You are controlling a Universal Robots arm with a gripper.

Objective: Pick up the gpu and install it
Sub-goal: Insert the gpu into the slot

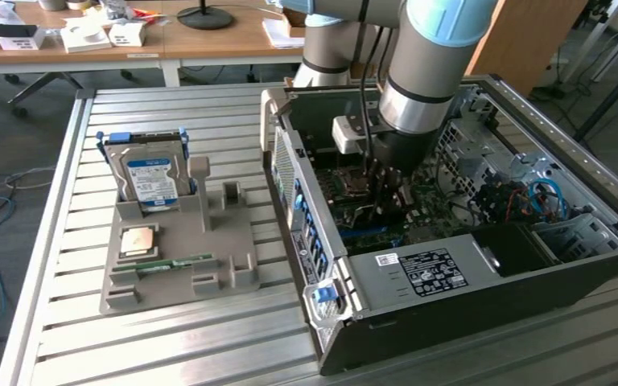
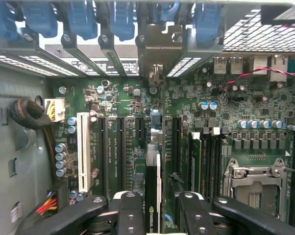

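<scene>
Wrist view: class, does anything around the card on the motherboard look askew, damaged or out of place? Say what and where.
Nothing stands out. The gpu stands upright on edge on the motherboard, parallel to the neighbouring slots, with the open gripper straddling it. No bent, loose or broken part shows near it.

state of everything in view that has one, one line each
gpu: standing on edge in a motherboard slot, between the gripper fingers
gripper: open, one finger on each side of the gpu
computer case: lying on its side, side panel off
hard drive: upright in the grey holder
grey holder: flat on the table
</scene>
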